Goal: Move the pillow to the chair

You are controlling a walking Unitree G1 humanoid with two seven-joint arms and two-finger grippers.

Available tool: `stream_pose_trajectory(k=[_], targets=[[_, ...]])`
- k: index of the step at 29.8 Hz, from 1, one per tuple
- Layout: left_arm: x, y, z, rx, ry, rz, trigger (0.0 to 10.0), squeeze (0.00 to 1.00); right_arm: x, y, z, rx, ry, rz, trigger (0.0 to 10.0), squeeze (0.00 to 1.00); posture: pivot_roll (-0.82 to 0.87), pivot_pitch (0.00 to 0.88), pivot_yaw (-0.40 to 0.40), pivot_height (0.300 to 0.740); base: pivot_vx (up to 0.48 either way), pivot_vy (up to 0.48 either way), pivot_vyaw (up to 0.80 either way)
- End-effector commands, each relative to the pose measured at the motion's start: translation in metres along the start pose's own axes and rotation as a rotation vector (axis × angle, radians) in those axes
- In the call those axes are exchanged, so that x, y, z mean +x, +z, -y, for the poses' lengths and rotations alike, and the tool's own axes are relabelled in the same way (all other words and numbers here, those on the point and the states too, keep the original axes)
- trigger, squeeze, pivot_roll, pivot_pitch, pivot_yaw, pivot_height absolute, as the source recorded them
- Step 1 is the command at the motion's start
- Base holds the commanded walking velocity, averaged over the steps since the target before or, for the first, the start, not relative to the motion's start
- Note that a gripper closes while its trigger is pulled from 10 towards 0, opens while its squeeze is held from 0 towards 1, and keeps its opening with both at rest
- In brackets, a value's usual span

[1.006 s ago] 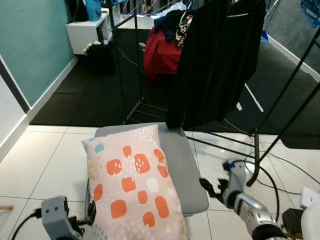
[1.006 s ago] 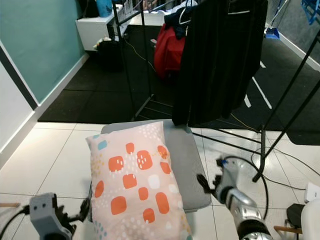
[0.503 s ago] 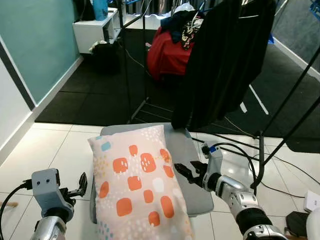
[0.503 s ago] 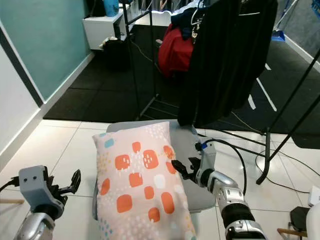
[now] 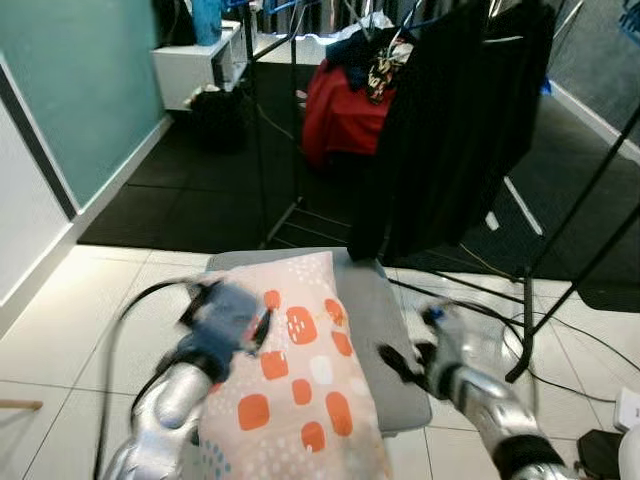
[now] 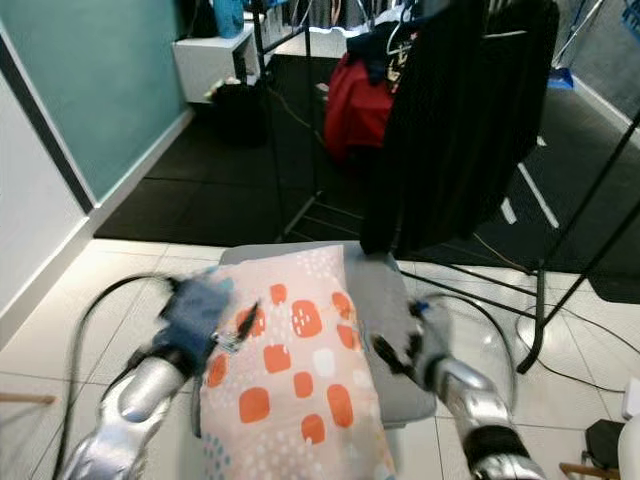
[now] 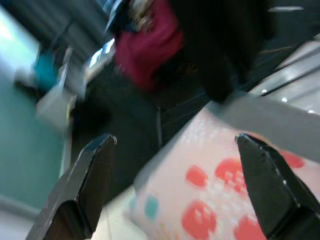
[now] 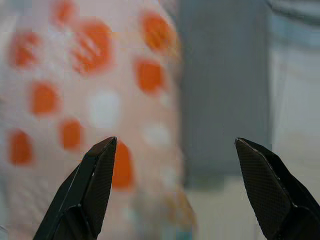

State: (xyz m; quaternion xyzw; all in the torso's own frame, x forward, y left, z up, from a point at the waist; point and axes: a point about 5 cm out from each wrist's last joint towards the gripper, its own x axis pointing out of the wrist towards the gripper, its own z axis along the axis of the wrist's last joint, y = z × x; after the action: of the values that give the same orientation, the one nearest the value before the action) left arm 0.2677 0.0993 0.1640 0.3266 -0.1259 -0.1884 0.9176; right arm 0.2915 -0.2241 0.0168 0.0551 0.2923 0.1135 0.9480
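Since a moment ago the left pincer [image 5: 262, 328] has swung up from the floor side onto the pillow [image 5: 290, 385], fingers spread wide. Right pincer [image 5: 398, 362] hangs open by its other edge. Pillow already lies on the grey chair [image 5: 375, 312], and they're probably just reaching for it

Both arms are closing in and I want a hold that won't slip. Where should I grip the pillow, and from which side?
Probably by its two long side edges, one gripper per side. The pillow lies lengthwise on the grey seat, soft and wide. The left gripper is at its left edge, the right gripper beside its right edge, both open. Come in from each side and pinch the edges.
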Motion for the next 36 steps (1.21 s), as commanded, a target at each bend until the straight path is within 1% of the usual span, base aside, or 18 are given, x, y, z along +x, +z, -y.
stream_pose_trajectory(k=[1, 3, 4, 8, 9, 10, 11, 12, 13, 14, 17, 18, 20, 22, 24, 30, 33, 36], targets=[[0.0, 0.0, 0.016, 0.038, -0.08, -0.003, 10.0, 0.0, -0.003, -0.008, 0.003, 0.014, -0.017, -0.017, 10.0, 0.0, -0.11, 0.05, -0.029, 0.74, 0.0, 0.0, 0.0], [0.0, 0.0, 0.016, 0.038, -0.08, -0.003, 10.0, 0.0, -0.003, -0.008, 0.003, 0.014, -0.017, -0.017, 10.0, 0.0, -0.11, 0.05, -0.029, 0.74, 0.0, 0.0, 0.0], [0.001, 0.001, 0.022, 0.103, -0.102, -0.009, 10.0, 0.0, -0.006, -0.016, 0.005, 0.001, -0.025, -0.042, 10.0, 0.0, -0.11, 0.051, -0.024, 0.74, 0.0, 0.0, 0.0], [0.001, 0.001, 0.022, 0.103, -0.102, -0.009, 10.0, 0.0, -0.006, -0.016, 0.005, 0.001, -0.025, -0.042, 10.0, 0.0, -0.11, 0.051, -0.024, 0.74, 0.0, 0.0, 0.0], [0.001, 0.004, 0.033, 0.13, -0.177, -0.009, 10.0, 0.0, -0.011, -0.026, 0.009, 0.018, -0.039, -0.069, 10.0, 0.0, -0.12, 0.057, -0.022, 0.74, 0.0, 0.0, 0.0], [0.001, 0.004, 0.033, 0.13, -0.177, -0.009, 10.0, 0.0, -0.011, -0.026, 0.009, 0.018, -0.039, -0.069, 10.0, 0.0, -0.12, 0.057, -0.022, 0.74, 0.0, 0.0, 0.0], [0.002, 0.003, 0.038, 0.152, -0.214, -0.043, 10.0, 0.0, -0.017, -0.038, 0.013, 0.065, -0.045, -0.083, 10.0, 0.0, -0.1, 0.066, -0.032, 0.74, 0.0, 0.0, 0.0], [0.002, 0.003, 0.038, 0.152, -0.214, -0.043, 10.0, 0.0, -0.017, -0.038, 0.013, 0.065, -0.045, -0.083, 10.0, 0.0, -0.1, 0.066, -0.032, 0.74, 0.0, 0.0, 0.0], [0.005, 0.002, 0.046, 0.184, -0.29, -0.089, 10.0, 0.0, -0.021, -0.046, 0.017, 0.133, -0.045, -0.083, 10.0, 0.0, -0.11, 0.064, -0.038, 0.74, 0.0, 0.0, 0.0], [0.005, 0.002, 0.046, 0.184, -0.29, -0.089, 10.0, 0.0, -0.021, -0.046, 0.017, 0.133, -0.045, -0.083, 10.0, 0.0, -0.11, 0.064, -0.038, 0.74, 0.0, 0.0, 0.0], [0.006, 0.003, 0.049, 0.231, -0.324, -0.119, 10.0, 0.0, -0.019, -0.048, 0.016, 0.146, -0.033, -0.092, 10.0, 0.0, -0.1, 0.064, -0.043, 0.74, 0.0, 0.0, 0.0], [0.006, 0.003, 0.049, 0.231, -0.324, -0.119, 10.0, 0.0, -0.019, -0.048, 0.016, 0.146, -0.033, -0.092, 10.0, 0.0, -0.1, 0.064, -0.043, 0.74, 0.0, 0.0, 0.0], [0.006, 0.005, 0.046, 0.204, -0.319, -0.107, 10.0, 0.0, -0.018, -0.048, 0.014, 0.147, -0.027, -0.087, 10.0, 0.0, -0.11, 0.064, -0.036, 0.74, 0.0, 0.0, 0.0], [0.006, 0.005, 0.045, 0.205, -0.326, -0.112, 10.0, 0.0, -0.018, -0.048, 0.014, 0.148, -0.026, -0.086, 10.0, 0.0, -0.11, 0.063, -0.036, 0.74, 0.0, 0.0, 0.0], [0.006, 0.007, 0.046, 0.239, -0.326, -0.102, 10.0, 0.0, -0.017, -0.048, 0.013, 0.15, -0.028, -0.084, 10.0, 0.0, -0.11, 0.063, -0.031, 0.74, 0.0, 0.0, 0.0], [0.004, 0.004, 0.045, 0.231, -0.33, -0.119, 10.0, 0.0, -0.016, -0.048, 0.009, 0.148, -0.019, -0.079, 10.0, 0.0, -0.1, 0.059, -0.018, 0.74, 0.0, 0.0, 0.0], [0.003, 0.002, 0.045, 0.209, -0.331, -0.135, 10.0, 0.0, -0.016, -0.049, 0.008, 0.148, -0.016, -0.079, 10.0, 0.0, -0.1, 0.058, -0.015, 0.74, 0.0, 0.0, 0.0], [0.003, 0.002, 0.045, 0.215, -0.335, -0.143, 10.0, 0.0, -0.015, -0.05, 0.007, 0.145, -0.01, -0.081, 10.0, 0.0, -0.08, 0.047, -0.015, 0.74, 0.0, 0.0, 0.0]])
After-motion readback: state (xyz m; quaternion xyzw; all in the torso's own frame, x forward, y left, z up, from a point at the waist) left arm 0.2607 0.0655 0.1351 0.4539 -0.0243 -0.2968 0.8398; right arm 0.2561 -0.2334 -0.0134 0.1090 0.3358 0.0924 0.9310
